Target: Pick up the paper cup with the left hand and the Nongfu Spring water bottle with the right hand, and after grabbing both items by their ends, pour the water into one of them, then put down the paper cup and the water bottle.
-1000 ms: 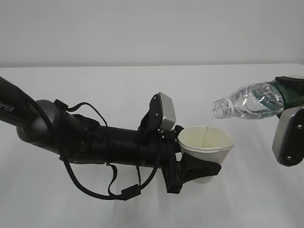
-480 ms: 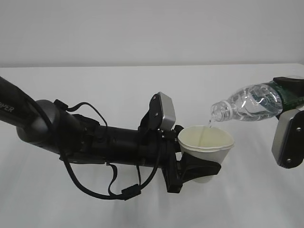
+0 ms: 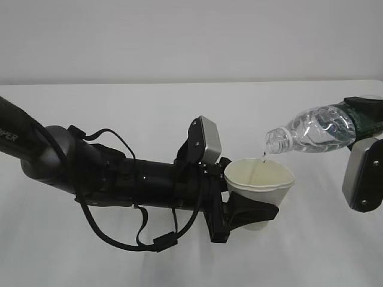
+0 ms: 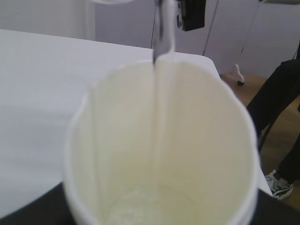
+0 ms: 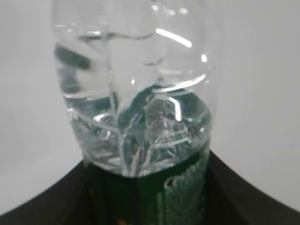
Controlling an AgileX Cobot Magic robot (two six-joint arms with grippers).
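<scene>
You're mid-pour right now. Your left hand [image 3: 250, 210] has its fingers clamped around the lower part of the paper cup [image 3: 261, 184], holding it upright and well clear of the white surface [image 3: 311, 251]. Your right hand [image 3: 365, 128] has the Nongfu Spring water bottle [image 3: 317, 128] gripped at its base end, fingers closed over the dark green label, and the bottle is tipped with its open neck angled down just above the cup's far rim.

A thin stream of water [image 3: 258, 167] runs from the neck into the cup. From the left wrist you see it clearly: the stream [image 4: 157, 79] drops past the rim and down the cream inside wall of the cup [image 4: 201, 140], and the bottom looks only lightly wetted, so little has collected yet. From the right wrist, the bottle [image 5: 136, 93] holds plenty of water in its lower body, pooled above the label.

So both pickups are done and the pour is running, early to middle by my read. What's left for you: finish the pour, level the bottle back upright above the cup, then set the cup and the bottle down on the surface and let go of each.
</scene>
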